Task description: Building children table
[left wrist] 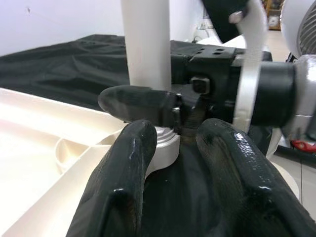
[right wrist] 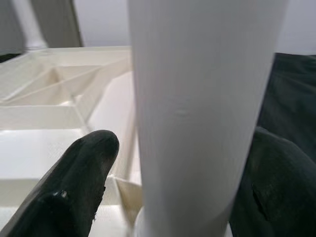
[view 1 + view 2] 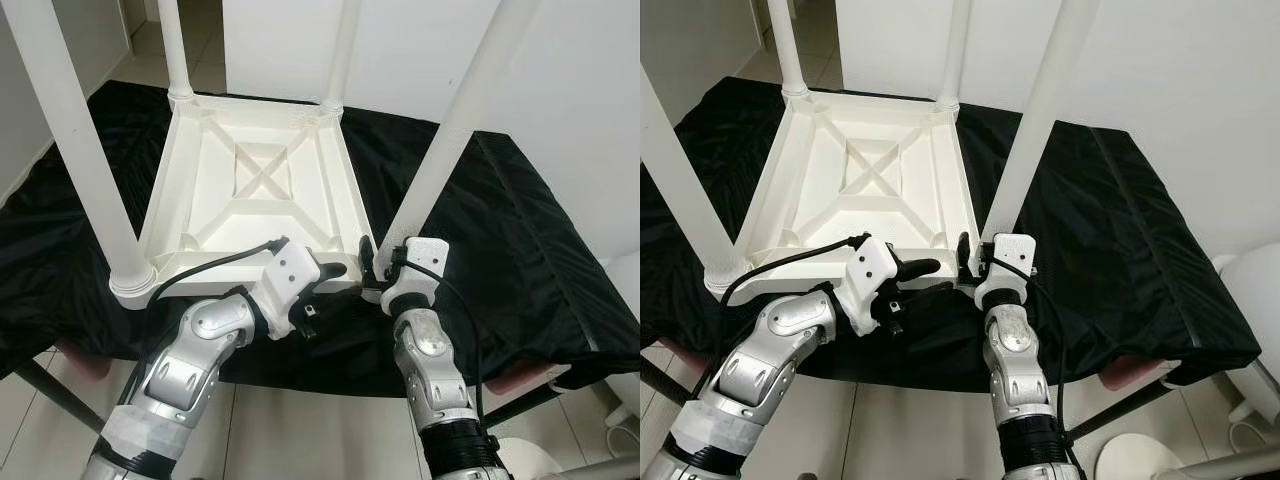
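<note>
The upturned table [image 3: 250, 185] lies on the cloth [image 3: 520, 250], four legs [image 3: 455, 120] up at its corners

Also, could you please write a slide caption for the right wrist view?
Right gripper straddling the near-right leg of the upturned white table.
</note>
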